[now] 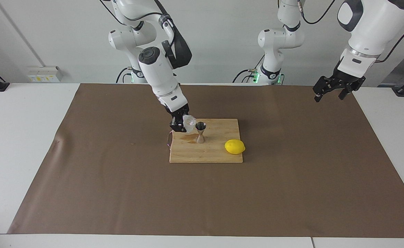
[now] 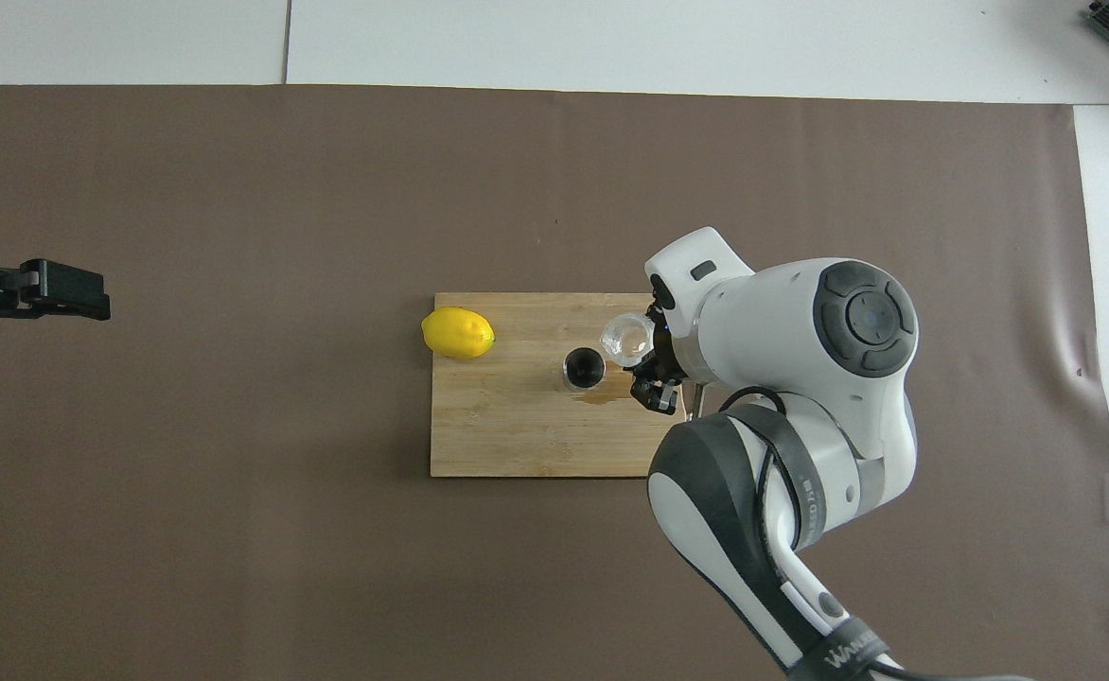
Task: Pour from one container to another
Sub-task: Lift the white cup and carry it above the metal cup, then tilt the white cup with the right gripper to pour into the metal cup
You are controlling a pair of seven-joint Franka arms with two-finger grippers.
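The right gripper (image 1: pixel 184 125) is pinching the glass cup (image 1: pixel 189 123) across its knobbly wall and holding it up over the cutting board (image 1: pixel 215 155). Seen from overhead, the cup hangs at about two o'clock of the steel jigger (image 1: pixel 200 132), just beside its mouth.

That cup looks light, rigid and breakable. The cut-glass bumps should give the fingers some bite, so a mid-wall hold with the rim left free seems the right place. The jigger stands upright on the board. It is slim-waisted and probably easy to topple, so a nudge from the cup could knock it over.

A wet-looking stain (image 1: pixel 189 137) lies at the jigger's foot, and the lemon (image 1: pixel 234 146) sits at ten o'clock of the jigger. Way out at nine o'clock, the left gripper (image 1: pixel 332 91) waits with jaws spread above the counter (image 1: pixel 291 193).
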